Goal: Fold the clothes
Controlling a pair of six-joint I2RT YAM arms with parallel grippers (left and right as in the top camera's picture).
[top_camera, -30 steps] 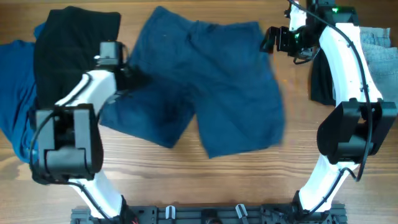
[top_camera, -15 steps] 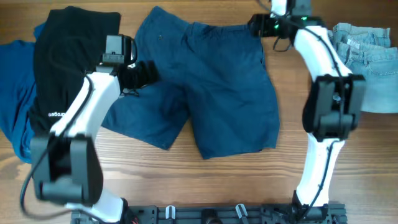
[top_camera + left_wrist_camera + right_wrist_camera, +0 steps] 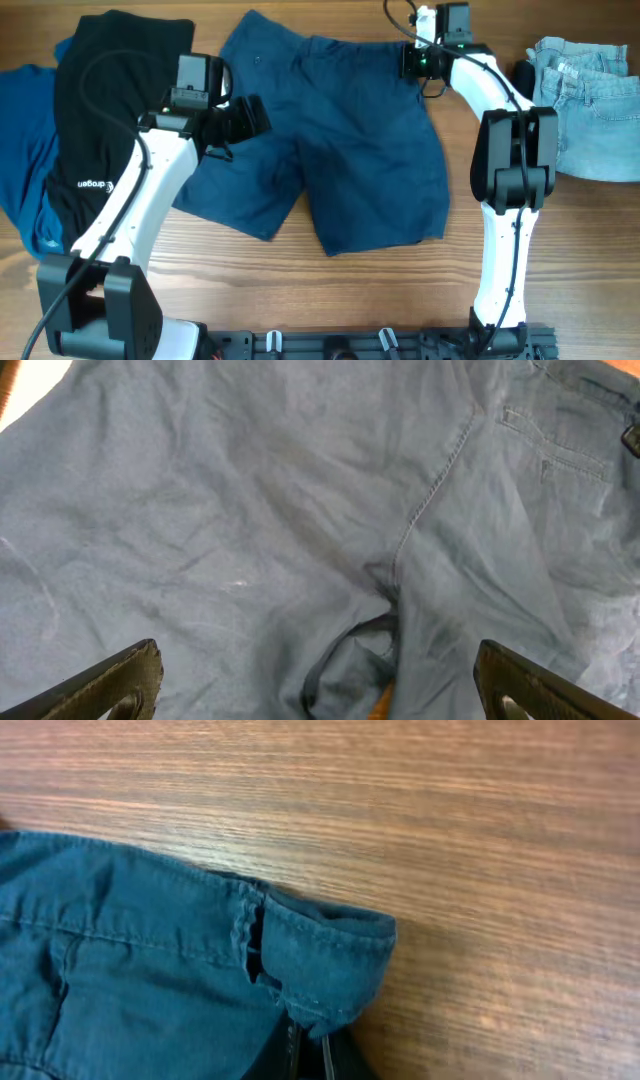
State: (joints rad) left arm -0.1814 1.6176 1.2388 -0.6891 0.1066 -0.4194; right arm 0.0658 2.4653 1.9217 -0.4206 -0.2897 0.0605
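Now, your left gripper (image 3: 243, 116) hangs over the left leg of the navy shorts (image 3: 350, 150), jaws spread wide. In the left wrist view the two fingers (image 3: 118, 678) sit at opposite bottom corners, and neither one pinches cloth. Between those jaws and just ahead of them lies the crotch seam (image 3: 432, 490), where the fabric bunches into a small dark fold. Beyond the right-hand jaw you can see a stitched back pocket (image 3: 560, 460).

Your right gripper (image 3: 413, 62) is at the far right corner of the waistband (image 3: 320, 955). Its dark tips are pressed together at the bottom edge of the right wrist view, and the corner of the cloth runs down into them, so they look clamped on the shorts. Just ahead of those jaws the corner curls over beside a belt loop (image 3: 250, 945). Past it is bare wooden table (image 3: 450, 800).

Outward from the left jaws lies a black garment (image 3: 110, 90). It carries white lettering (image 3: 92, 185) running sideways that reads roughly "drogen". A blue garment (image 3: 25, 130) sits beyond it. Outward from the right jaws, light denim jeans (image 3: 590, 110) rest apart from the shorts.
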